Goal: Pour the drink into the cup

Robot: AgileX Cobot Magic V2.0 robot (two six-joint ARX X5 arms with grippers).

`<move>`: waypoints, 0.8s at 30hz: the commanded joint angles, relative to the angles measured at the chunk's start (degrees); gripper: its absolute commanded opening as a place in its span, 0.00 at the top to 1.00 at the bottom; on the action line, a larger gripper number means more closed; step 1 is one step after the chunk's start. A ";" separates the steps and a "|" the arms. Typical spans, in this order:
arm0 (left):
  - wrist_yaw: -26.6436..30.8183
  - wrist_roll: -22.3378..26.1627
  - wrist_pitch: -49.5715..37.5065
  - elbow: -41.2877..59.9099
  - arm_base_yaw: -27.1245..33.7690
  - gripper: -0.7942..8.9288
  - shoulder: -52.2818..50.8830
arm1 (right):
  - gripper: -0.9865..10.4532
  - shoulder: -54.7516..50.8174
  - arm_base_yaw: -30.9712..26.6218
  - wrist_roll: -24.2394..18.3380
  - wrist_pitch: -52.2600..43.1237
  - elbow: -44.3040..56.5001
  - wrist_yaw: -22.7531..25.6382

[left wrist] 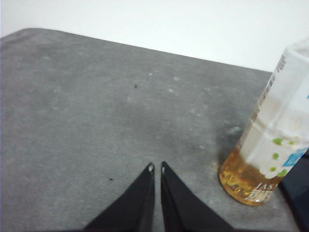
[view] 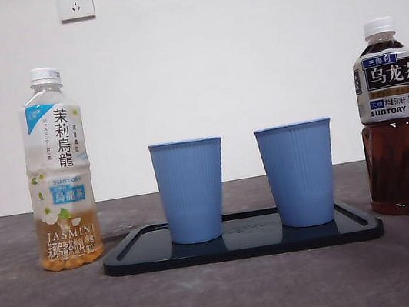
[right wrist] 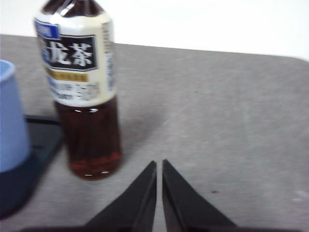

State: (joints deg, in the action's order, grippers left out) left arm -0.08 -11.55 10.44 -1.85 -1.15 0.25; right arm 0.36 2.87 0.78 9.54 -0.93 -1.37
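Both grippers' fingers sit together and empty: the left gripper [left wrist: 156, 167] near the jasmine bottle [left wrist: 268, 145], the right gripper [right wrist: 159, 164] near the oolong bottle [right wrist: 82, 87]. From the front, both capped bottles flank two blue cups [view: 191, 191] on the tray [view: 360, 226], so nothing looks grasped or poured yet.

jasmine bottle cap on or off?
On. The jasmine tea bottle stands upright left of the tray, its white cap seated on the neck.

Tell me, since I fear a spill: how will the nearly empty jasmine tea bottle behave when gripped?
The jasmine tea bottle holds liquid only near its base, so it is probably light. Tall and narrow, it may tip if nudged. Its thin walls likely flex.
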 commanded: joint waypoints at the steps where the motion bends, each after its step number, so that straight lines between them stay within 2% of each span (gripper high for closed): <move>1: -2.67 -2.27 -0.44 1.16 0.00 0.90 -0.07 | 0.90 -0.15 -0.04 8.15 -0.52 0.22 -4.11; 4: -5.66 -4.17 -2.36 0.98 -0.22 0.90 -0.07 | 0.90 -0.15 0.02 12.63 -0.48 0.04 -6.69; 8: -6.10 -7.56 -2.75 -1.03 -1.18 0.90 0.07 | 0.90 -0.09 0.50 17.18 -0.02 -1.64 -7.80; 16: -6.16 -12.35 -1.53 -9.68 -3.26 0.90 1.81 | 0.90 1.95 1.90 19.56 7.58 -12.44 -7.82; 20: -7.39 -11.37 4.20 -17.53 -3.98 0.90 5.46 | 0.90 5.25 1.90 19.85 12.35 -19.78 -9.77; 24: -12.61 -8.68 9.84 -25.42 -4.13 0.90 10.01 | 0.90 9.38 1.88 19.74 16.94 -26.67 -13.73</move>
State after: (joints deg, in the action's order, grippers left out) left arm -11.40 -22.17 20.16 -25.15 -5.15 9.50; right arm 9.13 4.60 19.90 26.33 -26.44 -14.37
